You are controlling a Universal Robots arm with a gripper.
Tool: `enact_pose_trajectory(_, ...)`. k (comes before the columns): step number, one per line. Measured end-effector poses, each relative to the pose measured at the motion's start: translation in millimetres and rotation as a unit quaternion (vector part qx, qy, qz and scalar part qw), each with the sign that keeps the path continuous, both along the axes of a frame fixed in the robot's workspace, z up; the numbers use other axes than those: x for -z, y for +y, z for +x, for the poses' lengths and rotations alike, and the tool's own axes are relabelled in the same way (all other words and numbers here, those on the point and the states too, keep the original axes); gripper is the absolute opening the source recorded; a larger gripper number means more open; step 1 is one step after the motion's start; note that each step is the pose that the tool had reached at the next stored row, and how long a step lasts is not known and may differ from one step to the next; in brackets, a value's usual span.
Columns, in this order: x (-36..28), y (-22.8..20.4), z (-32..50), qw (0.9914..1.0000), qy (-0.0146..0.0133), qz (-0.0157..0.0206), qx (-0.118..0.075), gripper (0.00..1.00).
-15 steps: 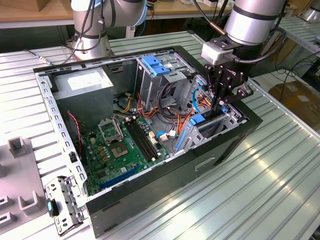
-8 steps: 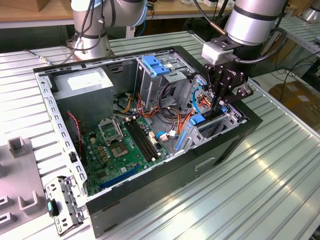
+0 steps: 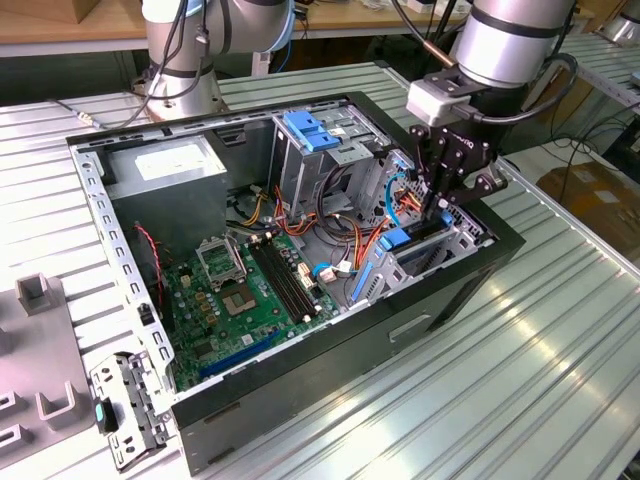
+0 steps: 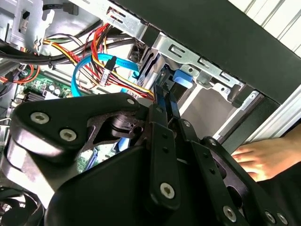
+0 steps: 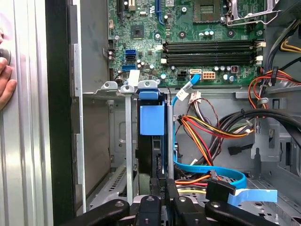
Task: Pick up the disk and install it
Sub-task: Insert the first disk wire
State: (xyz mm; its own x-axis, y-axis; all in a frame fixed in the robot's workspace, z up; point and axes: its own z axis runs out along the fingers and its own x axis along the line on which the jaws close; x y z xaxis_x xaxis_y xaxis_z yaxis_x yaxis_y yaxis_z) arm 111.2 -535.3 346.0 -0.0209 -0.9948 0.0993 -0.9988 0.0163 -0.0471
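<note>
The disk [image 3: 412, 237], a dark body in a blue carrier, stands on edge in the metal drive bay [image 3: 468, 232] at the case's front corner, on the exterior view's right. In the first wrist view the disk [image 5: 152, 120] sits between the bay's upright rails. My gripper [image 3: 441, 203] reaches down into the bay from above. Its two thin black fingers [image 4: 165, 104] are closed on the disk's dark body. The same gripper [image 5: 163, 187] meets the disk's near end in the first wrist view.
The open computer case [image 3: 330, 400] lies on a ribbed metal table. Inside are the motherboard [image 3: 245, 295], bundled cables [image 5: 211, 132], a tall cage with a blue handle [image 3: 312, 130] and a power supply [image 3: 165, 165]. A person's hand [image 4: 258, 160] rests beside the case. Grey fixtures [image 3: 40, 295] sit at the exterior view's left.
</note>
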Motion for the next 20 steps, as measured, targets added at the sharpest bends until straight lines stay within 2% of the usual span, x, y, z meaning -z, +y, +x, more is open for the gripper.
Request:
enact_pose_trajectory(3, 0.0, -1.0, 0.1, 0.99999, 0.0, 0.0046, 0.0, 0.17)
enact_pose_trajectory(7, 0.1, -3.6, 0.1, 0.99998, 0.0, 0.0066, 0.0, 0.17)
enact_pose_trajectory(20, 2.6, -4.6, 0.2, 0.99996, 0.0, 0.0084, 0.0, 0.17)
